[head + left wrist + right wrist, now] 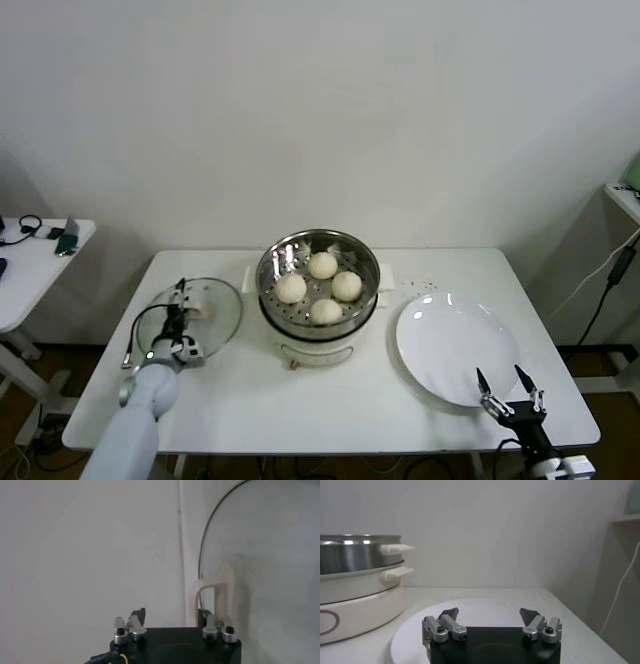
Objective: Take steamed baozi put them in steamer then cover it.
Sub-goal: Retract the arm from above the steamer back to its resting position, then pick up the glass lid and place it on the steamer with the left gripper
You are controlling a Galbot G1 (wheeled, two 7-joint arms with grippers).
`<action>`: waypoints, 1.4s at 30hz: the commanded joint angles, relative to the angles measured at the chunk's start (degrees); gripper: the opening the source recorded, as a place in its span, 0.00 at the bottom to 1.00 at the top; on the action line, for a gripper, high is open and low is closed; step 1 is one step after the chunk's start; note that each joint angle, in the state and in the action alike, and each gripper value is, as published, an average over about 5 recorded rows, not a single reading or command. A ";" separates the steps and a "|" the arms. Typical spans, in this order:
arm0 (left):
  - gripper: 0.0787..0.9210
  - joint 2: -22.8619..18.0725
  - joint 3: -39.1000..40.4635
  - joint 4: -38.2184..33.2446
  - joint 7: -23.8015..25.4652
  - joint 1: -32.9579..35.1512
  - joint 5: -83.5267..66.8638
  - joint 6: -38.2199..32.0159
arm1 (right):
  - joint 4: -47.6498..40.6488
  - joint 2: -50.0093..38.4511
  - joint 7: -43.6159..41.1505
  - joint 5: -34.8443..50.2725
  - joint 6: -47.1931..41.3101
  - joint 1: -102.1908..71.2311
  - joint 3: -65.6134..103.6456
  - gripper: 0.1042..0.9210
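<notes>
We see our pale grey-blue left arm (135, 425) and black-bodied grippers with silver knuckles, dark screws, and pointed black fingertips (529, 615).

The left arm (135, 420) enters the head view from about 7 o'clock and reaches forward toward 12, its pale forearm ending in a dark wrist. The left gripper (179, 300) points away from the body, its jaws standing apart, both fingers (138, 615) visible in the left wrist view. The right gripper (505, 382) sits low at about 5 o'clock, also pointing toward 12, with its two fingers (448, 614) spread wide and nothing between them.
</notes>
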 commanded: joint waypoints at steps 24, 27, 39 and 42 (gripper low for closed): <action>0.08 5.27 -1.80 -22.33 -3.68 12.86 -6.79 9.31 | -3.41 -0.93 -0.18 -1.65 0.50 2.74 -0.03 0.88; 0.08 6.75 -2.41 -29.95 -4.06 16.39 -6.91 13.48 | -3.73 -1.34 -0.09 -1.62 0.46 3.28 -0.19 0.88; 0.08 12.15 -4.37 -52.22 -1.36 28.77 -10.55 25.25 | -4.75 -4.68 0.35 -1.72 -0.06 5.67 -2.79 0.88; 0.08 15.21 -3.15 -56.00 -0.19 28.83 -13.01 27.97 | -5.16 -5.59 0.93 -1.77 -0.06 6.81 -4.24 0.88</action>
